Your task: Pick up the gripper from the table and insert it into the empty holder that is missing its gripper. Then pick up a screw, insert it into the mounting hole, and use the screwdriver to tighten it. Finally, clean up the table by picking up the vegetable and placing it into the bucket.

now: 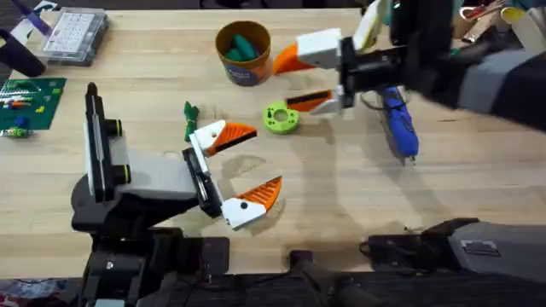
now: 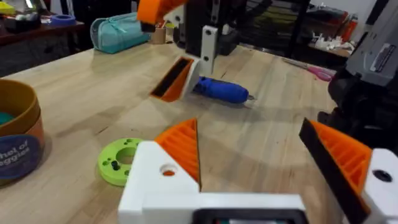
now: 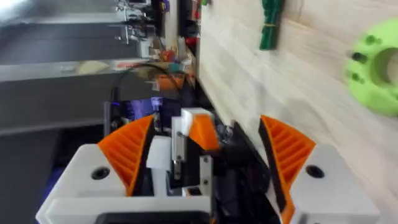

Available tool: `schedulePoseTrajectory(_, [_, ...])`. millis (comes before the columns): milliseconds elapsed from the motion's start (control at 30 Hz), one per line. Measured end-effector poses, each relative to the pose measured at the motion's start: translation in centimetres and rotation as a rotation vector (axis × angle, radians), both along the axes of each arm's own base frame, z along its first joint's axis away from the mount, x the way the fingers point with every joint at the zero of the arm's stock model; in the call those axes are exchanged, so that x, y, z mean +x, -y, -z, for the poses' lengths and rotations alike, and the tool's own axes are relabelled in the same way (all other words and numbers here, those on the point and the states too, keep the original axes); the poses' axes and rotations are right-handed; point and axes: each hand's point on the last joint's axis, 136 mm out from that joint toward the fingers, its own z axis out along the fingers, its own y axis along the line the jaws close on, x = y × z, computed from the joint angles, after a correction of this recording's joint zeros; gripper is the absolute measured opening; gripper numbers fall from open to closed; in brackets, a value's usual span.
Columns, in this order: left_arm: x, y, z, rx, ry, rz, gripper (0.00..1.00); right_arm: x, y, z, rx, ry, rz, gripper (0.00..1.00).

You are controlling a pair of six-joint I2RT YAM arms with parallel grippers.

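Observation:
My left gripper (image 1: 266, 159) hovers open over the table's middle, its white fingers with orange ribbed pads spread wide (image 2: 249, 134). My right gripper (image 1: 288, 83) hangs open near the bucket (image 1: 242, 51), and in the left wrist view it (image 2: 163, 46) is above the table. The blue screwdriver (image 1: 399, 124) lies on the wood behind the right gripper (image 2: 221, 90). The dark-green vegetable (image 1: 189, 119) lies beside my left gripper's upper finger (image 3: 270, 25). The yellow-orange bucket (image 2: 15, 134) holds green pieces. The gripper finger is already in its holder on my left gripper, its mounting hole empty, and the black screw stands in the lime-green disc.
A lime-green disc (image 1: 280, 118) with a hole (image 3: 379, 74) lies between the two grippers (image 2: 121, 160). A clear parts box (image 1: 75, 34) and a green board (image 1: 30, 102) sit at the far left. Bare wood (image 1: 341, 188) lies in front of the screwdriver.

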Motion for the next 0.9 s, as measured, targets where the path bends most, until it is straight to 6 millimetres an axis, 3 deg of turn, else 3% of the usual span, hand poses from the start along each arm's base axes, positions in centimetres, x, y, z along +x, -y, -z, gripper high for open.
schedulePoseTrajectory(167, [0.0, 0.0, 0.0, 0.0, 0.0, 0.0, 0.985, 0.5, 2.8, -0.1, -0.116, 0.013, 0.029, 0.996])
schedulePoseTrajectory(367, [0.0, 0.0, 0.0, 0.0, 0.0, 0.0, 0.985, 0.6, 4.7, -0.7, -0.346, 0.118, 0.021, 0.995])
schedulePoseTrajectory(733, [0.0, 0.0, 0.0, 0.0, 0.0, 0.0, 0.985, 1.7, 7.0, -3.8, -0.792, 0.414, -0.046, 0.996])
schedulePoseTrajectory(900, [0.0, 0.0, 0.0, 0.0, 0.0, 0.0, 0.985, 3.0, 6.4, -2.6, -0.969, 0.474, -0.157, 0.996])
